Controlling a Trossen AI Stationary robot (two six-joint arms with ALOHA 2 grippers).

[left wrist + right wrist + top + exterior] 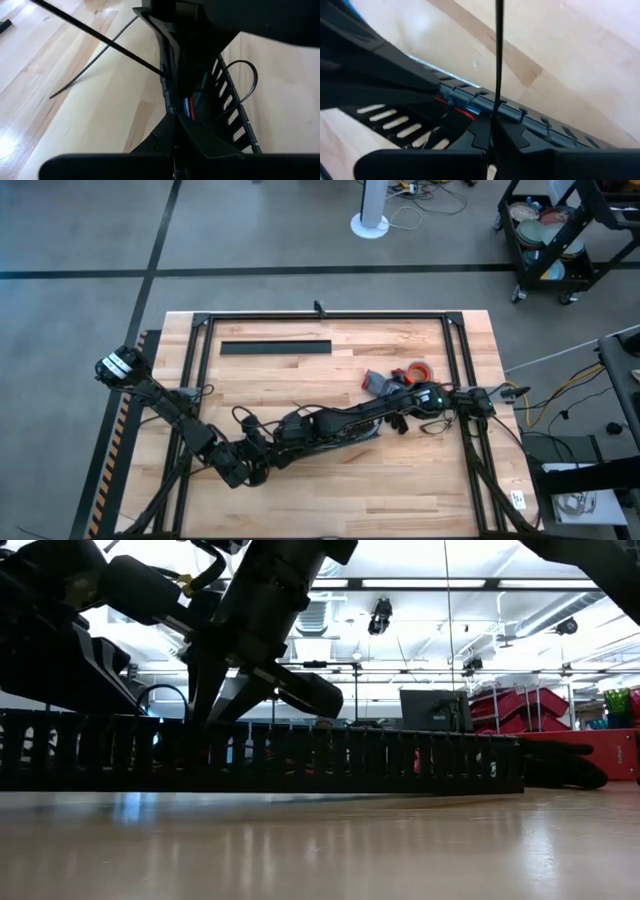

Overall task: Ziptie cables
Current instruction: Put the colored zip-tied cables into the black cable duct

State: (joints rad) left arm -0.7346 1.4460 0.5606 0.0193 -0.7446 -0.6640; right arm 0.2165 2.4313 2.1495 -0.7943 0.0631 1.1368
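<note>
Left tool (pixel 272 448) and right tool (pixel 292 428) meet low-centre on the bench (pixel 420 490), both over the near duct (pixel 300 755), which lies slantwise from centre toward 3 o'clock in the high view. Right tool (pixel 492 142): fingers closed narrow on a ziptie (pixel 498 55), a thin dark strip running straight out from the fingertips across the duct's slotted wall. Left tool (pixel 172 130): also narrow, near the same ziptie (pixel 100 42) where it reaches the duct's edge; that strip stretches away over bare wood, and one more thin strip curves beside it with its tip lying on the bench. Cables (pixel 192 105) sit inside the duct right between the two tools, red, blue and pale strands just visible through the comb teeth; a dark loop (pixel 247 75) sticks out past the teeth on the far side. Low view: both sets of fingers come down to the duct's top edge at about 10 o'clock. A second black duct (pixel 275 347) lies flat at 12 o'clock on the bench, well apart from both tools. Orange tape roll (pixel 418 369) and a grey part (pixel 378 382) sit near the right arm at 2 o'clock.
</note>
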